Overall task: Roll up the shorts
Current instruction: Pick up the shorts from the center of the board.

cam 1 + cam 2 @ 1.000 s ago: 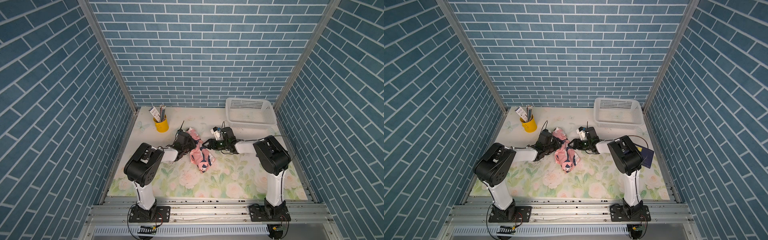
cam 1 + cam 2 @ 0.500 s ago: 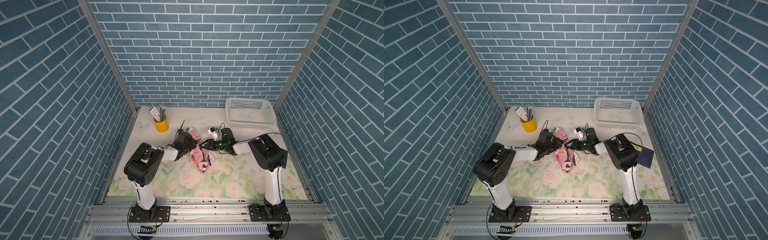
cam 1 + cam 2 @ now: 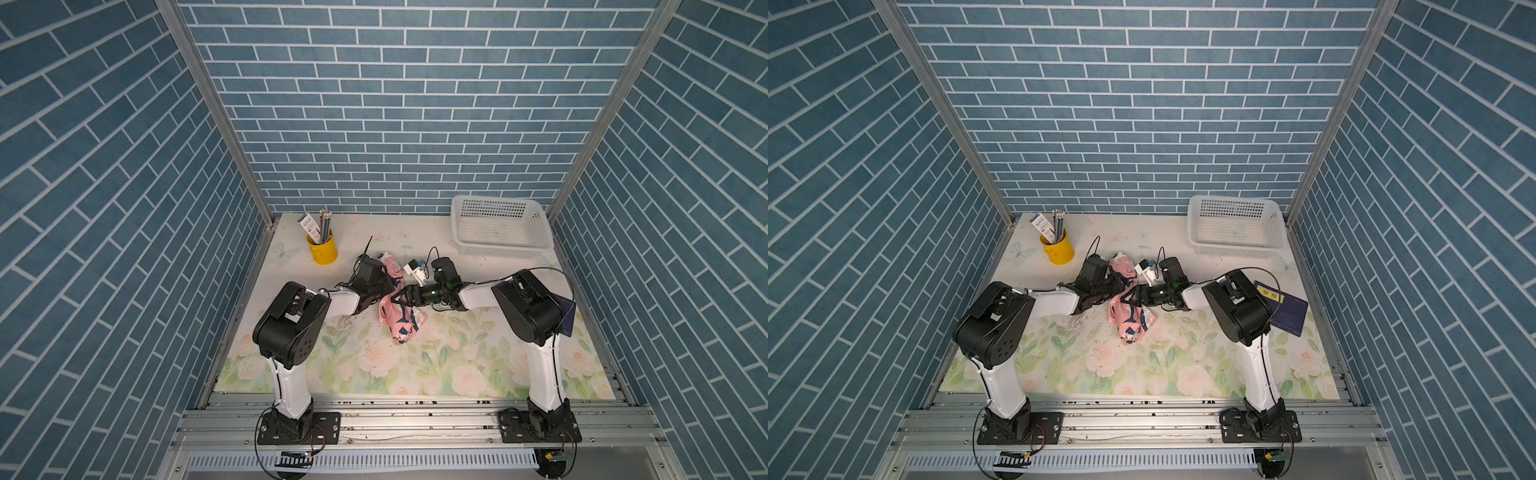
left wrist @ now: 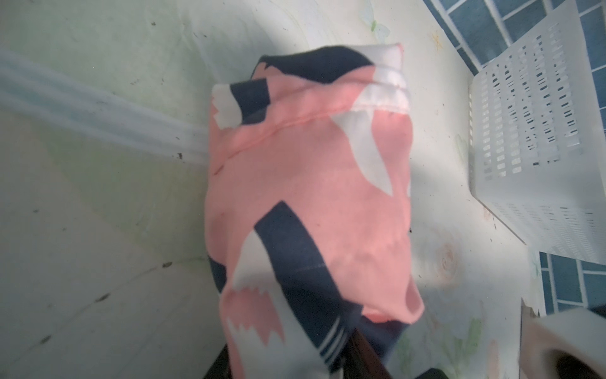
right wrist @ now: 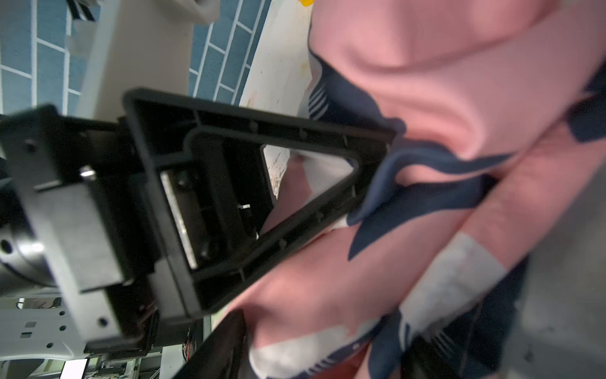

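Three blue-brick walls (image 3: 395,104) are set around a floral worktop (image 3: 457,357), marked with dark specks. Shorts (image 3: 401,320) are bunched near its middle — one end clamped in the left tool (image 3: 387,287), the right tool (image 3: 1127,297) held against them, jaws apart. How much cloth is caught cannot be made out; a booklet (image 3: 567,318) is mostly hidden behind the right arm (image 3: 528,307).

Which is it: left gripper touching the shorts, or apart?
Touching. In the right wrist view the left gripper digs into a navy fold of the shorts, with no gap between them.
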{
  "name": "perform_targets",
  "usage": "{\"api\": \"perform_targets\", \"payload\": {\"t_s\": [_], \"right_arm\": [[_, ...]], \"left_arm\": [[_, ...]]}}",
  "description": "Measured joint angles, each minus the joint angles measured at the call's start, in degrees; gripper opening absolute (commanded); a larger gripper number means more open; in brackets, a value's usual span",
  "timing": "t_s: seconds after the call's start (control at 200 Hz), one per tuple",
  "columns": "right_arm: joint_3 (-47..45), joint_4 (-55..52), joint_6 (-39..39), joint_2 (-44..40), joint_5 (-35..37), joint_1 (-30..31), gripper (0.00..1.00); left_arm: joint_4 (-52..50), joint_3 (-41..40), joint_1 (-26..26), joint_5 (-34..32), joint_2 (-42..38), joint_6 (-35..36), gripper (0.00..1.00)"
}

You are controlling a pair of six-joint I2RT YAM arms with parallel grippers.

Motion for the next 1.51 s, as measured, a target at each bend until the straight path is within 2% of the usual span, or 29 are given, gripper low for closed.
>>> {"api": "perform_targets", "payload": {"t_s": [0.235, 0.34, 0.39, 0.46, 0.53, 0.645, 0.86, 0.955, 1.14, 1.26, 1.35, 1.505], "right_arm": [[1.73, -3.63, -0.94, 0.02, 0.94, 0.33, 0.66], [1.77, -3.58, -0.85, 0.17, 1.18, 0.44, 0.51], [1.9, -3.37, -0.28, 0.55, 1.27, 0.44, 0.53], [1.92, -2.67, 0.48, 1.14, 1.14, 0.46, 0.64], [1.92, -1.66, 1.16, 1.4, 0.66, 0.44, 0.68], [1.66, 0.15, 2.64, 1.4, -0.17, 0.46, 0.71], [1.22, 2.1, 4.31, 1.77, -0.44, 0.46, 0.7], [1.22, 2.99, 5.05, 2.21, -0.46, 0.48, 0.63], [1.16, 5.9, 7.69, 3.96, 0.37, 0.46, 0.21], [0.42, 8.02, 9.86, 4.57, 1.05, 0.42, 0.02], [-0.24, 9.51, 10.91, 4.57, 1.38, 0.42, 0.0], [-2.97, 16.26, 12.81, 4.55, 1.84, 0.22, 0.0]], "left_arm": [[-0.52, 0.33, -0.15, -0.33, 0.0, 0.11, 0.46], [-0.57, 0.42, -0.22, -0.33, 0.07, 0.09, 0.46], [-0.66, 0.48, -0.24, -0.33, 0.11, 0.09, 0.46], [-0.81, 0.7, -0.24, -0.33, 0.2, 0.09, 0.46], [-0.76, 0.83, -0.24, -0.33, 0.37, 0.09, 0.46], [-0.72, 0.87, -0.24, -0.35, 0.48, 0.11, 0.46], [-0.55, 0.87, -0.24, -0.33, 0.5, 0.0, 0.46], [-0.28, 0.87, -0.24, -0.31, 0.5, -0.2, 0.46], [0.66, 0.76, -0.22, -0.09, 0.72, -0.81, 0.46], [0.74, 0.76, -0.22, 0.0, 0.72, -1.27, 0.6], [0.9, 0.76, -0.22, 0.33, 0.7, -1.38, 0.68], [-0.83, 0.81, 0.04, 0.81, -1.01, -0.76, 0.74]]}}
